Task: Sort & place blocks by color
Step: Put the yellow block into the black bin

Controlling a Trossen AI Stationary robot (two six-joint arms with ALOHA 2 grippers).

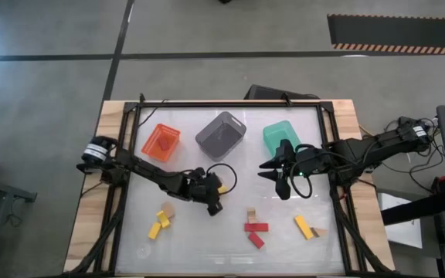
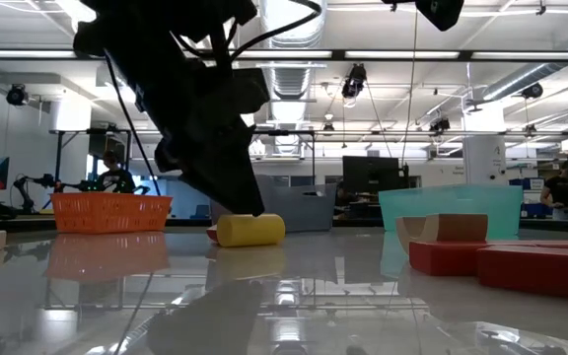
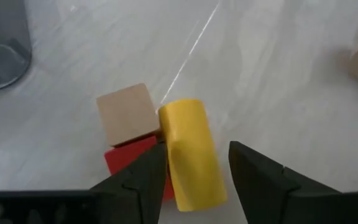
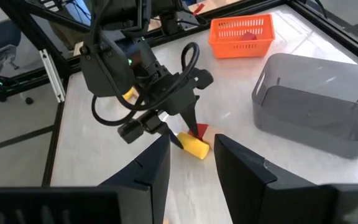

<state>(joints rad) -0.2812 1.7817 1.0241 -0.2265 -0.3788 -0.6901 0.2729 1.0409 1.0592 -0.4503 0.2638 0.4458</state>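
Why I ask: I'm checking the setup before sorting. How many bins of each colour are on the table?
Orange bin: 1
Grey bin: 1
Green bin: 1
Total: 3

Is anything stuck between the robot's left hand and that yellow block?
No. The left hand has its fingers open on either side of the yellow block, with nothing between. A tan block and a red block sit right beside it.
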